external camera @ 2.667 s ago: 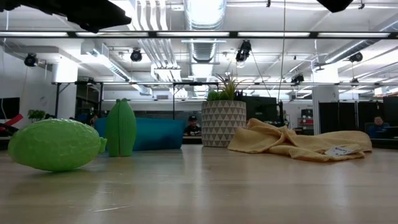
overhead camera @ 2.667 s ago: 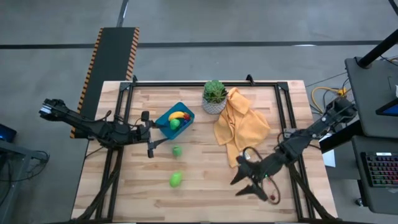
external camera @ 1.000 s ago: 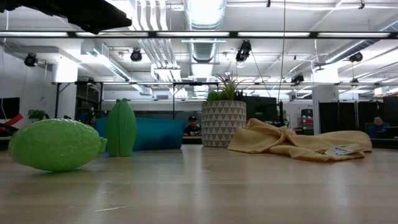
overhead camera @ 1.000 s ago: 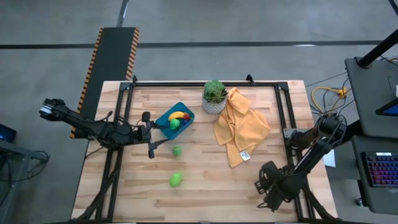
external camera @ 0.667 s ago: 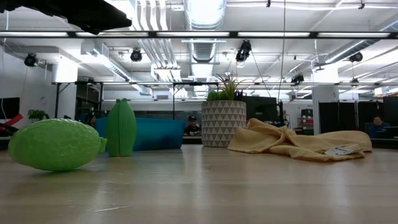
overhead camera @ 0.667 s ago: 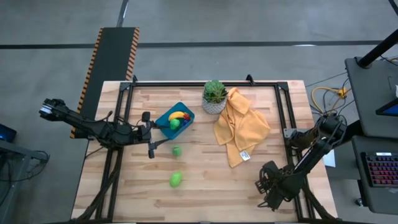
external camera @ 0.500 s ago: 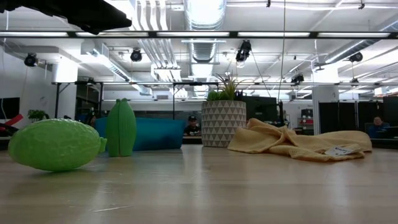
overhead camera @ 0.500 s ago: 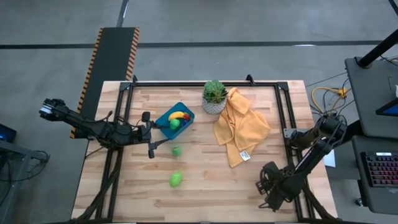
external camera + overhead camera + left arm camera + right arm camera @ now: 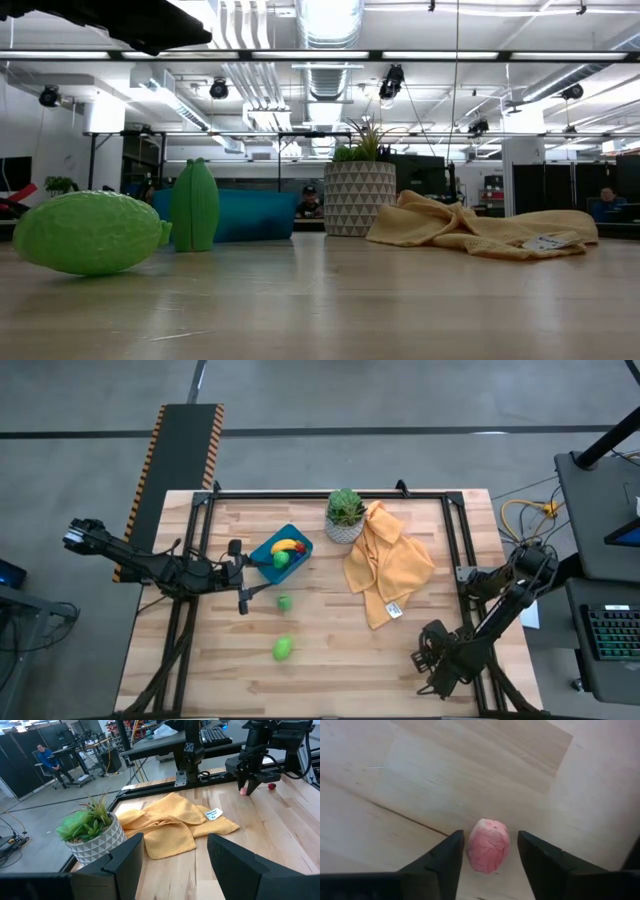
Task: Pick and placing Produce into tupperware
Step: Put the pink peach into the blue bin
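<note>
The right gripper (image 9: 487, 851) points down at the wood-plank table (image 9: 330, 660), its two dark fingers apart on either side of one small, dimpled pink-red piece (image 9: 488, 845) without clamping it. Two green pieces (image 9: 283, 649) lie on the boards near the blue rounded tupperware (image 9: 262, 552), which holds a banana (image 9: 286, 545). The left gripper (image 9: 175, 855) waits beside the tupperware, fingers apart and empty.

Blue tupperware (image 9: 281, 553) with banana (image 9: 286, 544) inside — two green pieces (image 9: 284, 626) on the table, pink strawberry (image 9: 488, 846) apart.
</note>
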Tool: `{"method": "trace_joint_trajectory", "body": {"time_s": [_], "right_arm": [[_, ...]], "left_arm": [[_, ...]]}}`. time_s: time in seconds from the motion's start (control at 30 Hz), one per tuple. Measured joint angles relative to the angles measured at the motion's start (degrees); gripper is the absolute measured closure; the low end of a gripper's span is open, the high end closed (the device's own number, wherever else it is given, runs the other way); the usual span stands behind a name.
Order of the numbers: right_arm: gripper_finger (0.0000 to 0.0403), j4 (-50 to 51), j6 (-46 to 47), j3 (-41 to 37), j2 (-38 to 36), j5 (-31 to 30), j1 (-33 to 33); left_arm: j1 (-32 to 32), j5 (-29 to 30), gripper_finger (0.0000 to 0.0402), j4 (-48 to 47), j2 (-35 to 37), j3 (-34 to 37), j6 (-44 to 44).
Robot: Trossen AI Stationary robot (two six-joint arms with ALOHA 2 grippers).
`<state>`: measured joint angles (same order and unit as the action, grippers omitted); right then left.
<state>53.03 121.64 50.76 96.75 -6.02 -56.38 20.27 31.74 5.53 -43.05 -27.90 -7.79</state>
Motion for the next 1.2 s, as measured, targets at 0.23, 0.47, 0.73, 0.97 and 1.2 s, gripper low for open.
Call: {"method": "trace_joint_trajectory", "body": {"time_s": [0.23,0.47,0.73,0.97,1.2], "right_arm": [[0.0298,-0.5,-0.2,0.4,0.1,-0.1,0.0],[0.0337,-1.0,-0.8,0.5,0.1,-0.3,0.0],[0.034,-4.2,-2.3,0.5,0.1,-9.1,0.0],[0.0341,-9.4,-7.8,0.5,-0.5,-22.7,0.2],[0.0341,-18.1,-20.8,0.5,-0.9,-35.2,1.4]], "left_arm": [[0.0,0.0,0.0196,0.0,0.0,0.0,0.0],[0.0,0.0,0.0196,0.0,0.0,0.0,0.0],[0.0,0.0,0.0196,0.0,0.0,0.0,0.1],[0.0,0.0,0.0196,0.0,0.0,0.0,1.4],[0.0,-0.1,0.0196,0.0,0.0,0.1,1.5]]}}
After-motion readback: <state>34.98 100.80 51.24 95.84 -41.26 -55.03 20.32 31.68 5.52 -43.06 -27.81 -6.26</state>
